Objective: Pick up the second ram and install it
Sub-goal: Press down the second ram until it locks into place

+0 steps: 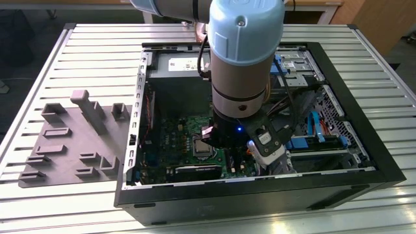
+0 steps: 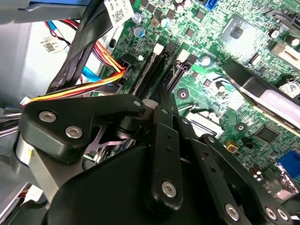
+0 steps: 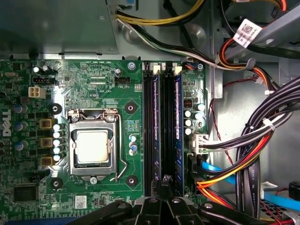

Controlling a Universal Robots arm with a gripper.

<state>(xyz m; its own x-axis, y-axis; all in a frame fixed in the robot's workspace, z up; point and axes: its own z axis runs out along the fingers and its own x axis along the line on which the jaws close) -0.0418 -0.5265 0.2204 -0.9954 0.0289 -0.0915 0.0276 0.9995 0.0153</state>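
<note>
Closest to my wrist cameras is the black linkage of the tool, its fingertips drawn together to a narrow tip, with nothing that I can see pinched between them. The tip hangs right over one end of the memory slots on the motherboard; I can't tell whether it actually touches.

Two bluish sticks stand on edge in alternate slots. I take the one farther from the cables for the second ram, since the tip lines up nearer to it, but that is a judgement. The other memory stick sits nearer the cable bundle. The CPU socket lies on the opposite side.

What worries me: pressure at one end only could leave the stick tilted, one latch unclosed. The loose cables could also catch the linkage.

The second ram's long axis runs along its slot, from under the tool away toward the white latches, parallel to the socket's side. Its contact edge presumably points down into the slot.

All this is inside the open computer case on the slatted desk. The grey tray lies near the desk's edge on the exterior view's left.
</note>
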